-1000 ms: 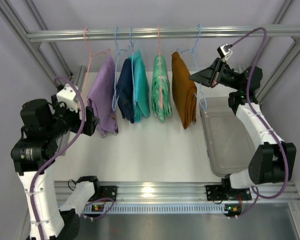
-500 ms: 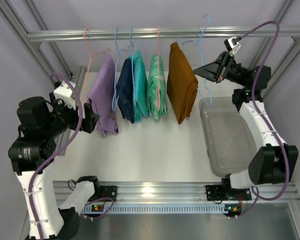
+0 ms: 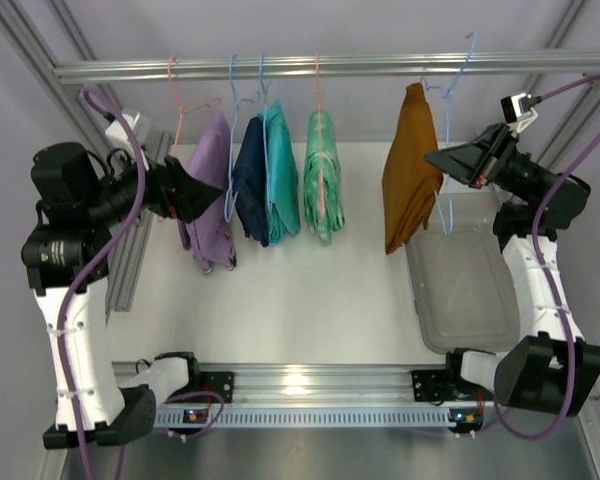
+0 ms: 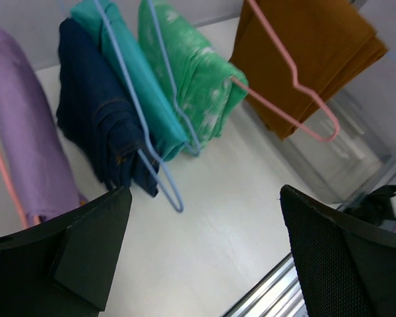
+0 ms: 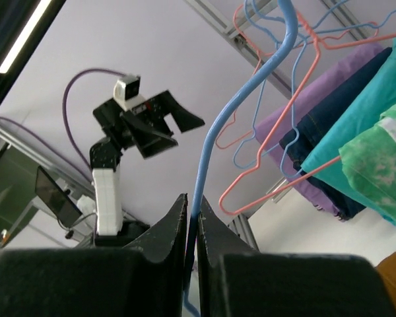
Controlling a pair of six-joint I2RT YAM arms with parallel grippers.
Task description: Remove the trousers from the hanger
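The rust-orange trousers [image 3: 410, 170] hang folded over a blue hanger [image 3: 447, 205], at the far right just beside the clear bin [image 3: 480, 320]. They look soft, light and apt to slide, so the low hanging fold seems the best hold. The right gripper [image 5: 192, 205] pinches the hanger's wire. The mint-green trousers [image 3: 323, 175] hang from the rail [image 3: 380, 66]. The left gripper [image 3: 208, 190] is spread wide, holding nothing.

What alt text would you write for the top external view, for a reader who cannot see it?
The right gripper clamps a blue hanger carrying rust-orange trousers, held apart from four other pairs hanging on the rail. The left gripper hovers open beside the lilac pair.
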